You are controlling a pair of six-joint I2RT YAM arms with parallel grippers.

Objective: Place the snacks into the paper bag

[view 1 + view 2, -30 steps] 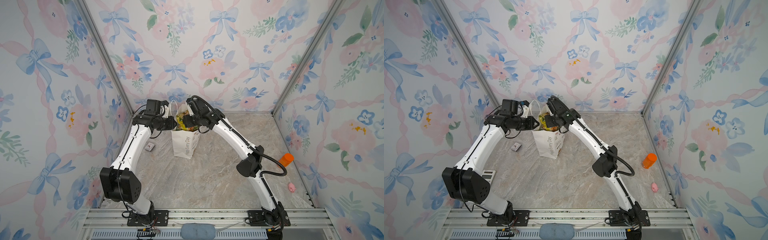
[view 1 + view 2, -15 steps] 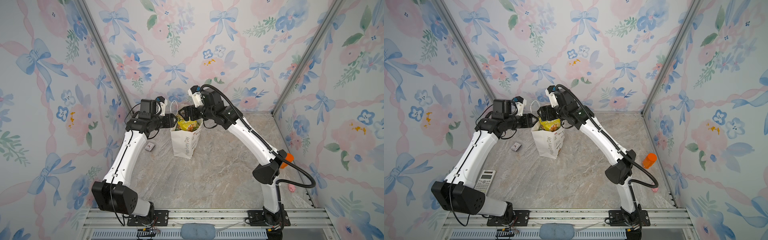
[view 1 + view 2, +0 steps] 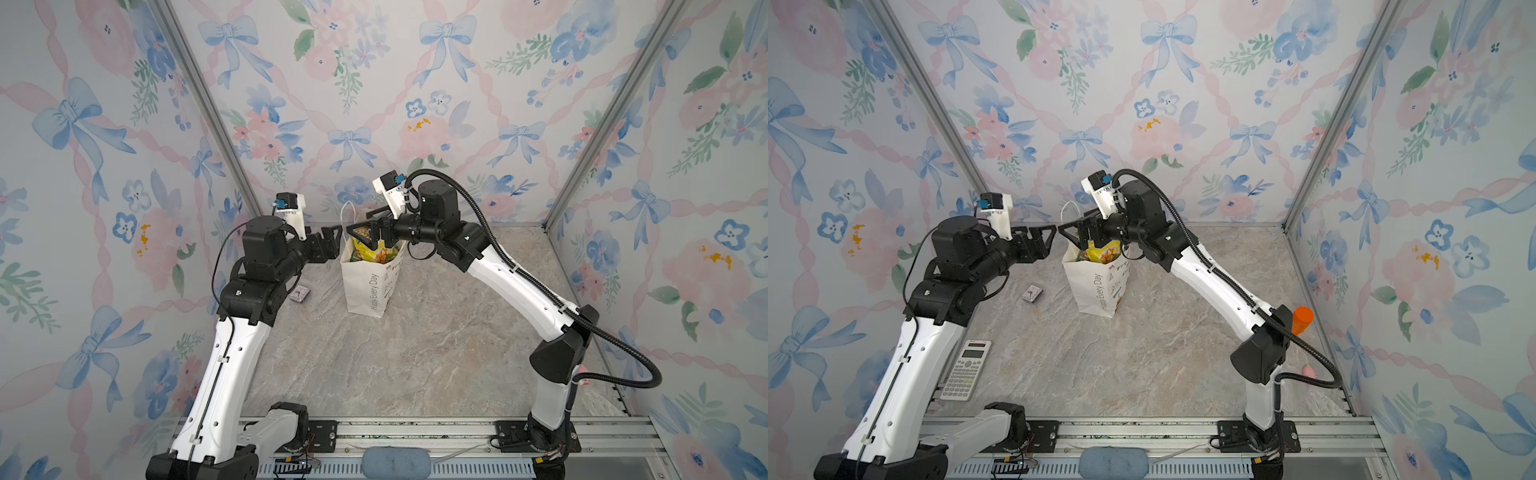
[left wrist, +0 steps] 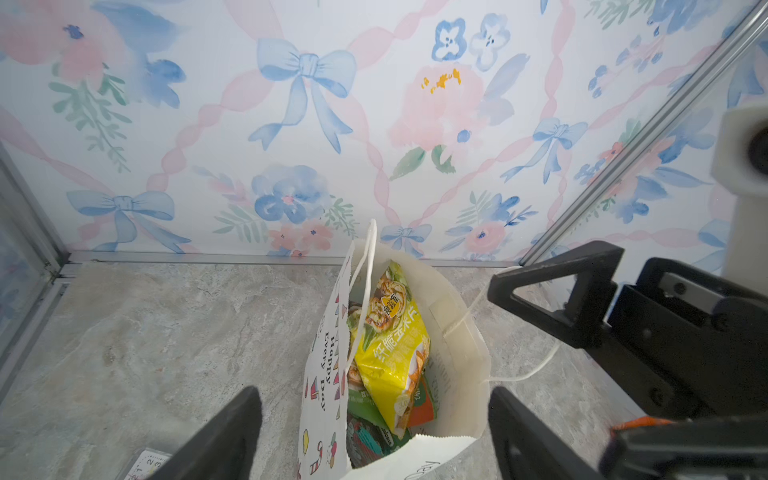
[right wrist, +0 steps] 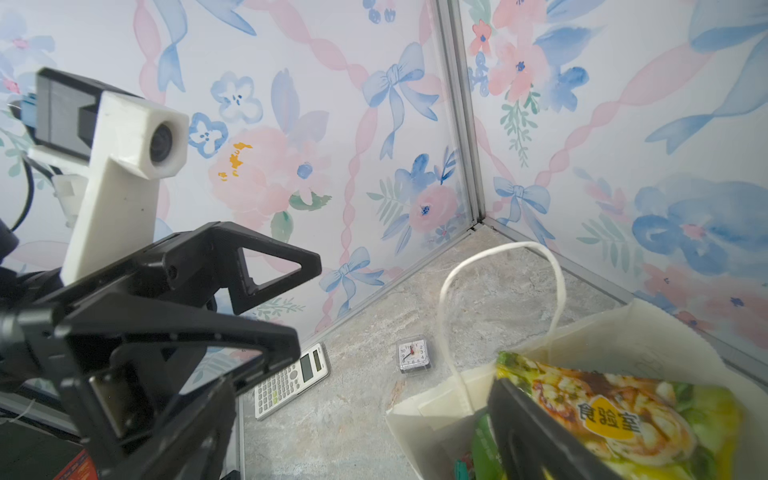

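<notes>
Both top views: paper bag point(image 3: 370, 291) upright on the marbled table point(image 3: 415, 365) toward the back wall, mouth open, yellow chip bag point(image 3: 376, 251) poking out of the top. Left gripper point(image 3: 334, 239) level with the rim at the bag's left, right gripper point(image 3: 362, 227) over the mouth from the right; fingers of each spread wide, nothing between them. Small clock point(image 3: 300, 294) flat on the table left of the bag. In a top view: white calculator point(image 3: 966, 370) beside the left arm, orange-capped bottle point(image 3: 1302, 319) partly hidden behind the right arm's elbow. Left wrist view: looks down into the bag past two widely parted black fingers point(image 4: 226, 432); adds what the top views hide, namely a green packet point(image 4: 361, 405), an orange packet point(image 4: 419, 411) and a teal packet point(image 4: 368, 440) under the chip bag, all inside. Right wrist view: shows both of its own fingers point(image 5: 528, 424), one in front of the chip bag, contact unclear; beyond them the left gripper's open fingers, then calculator and clock on the table.
</notes>
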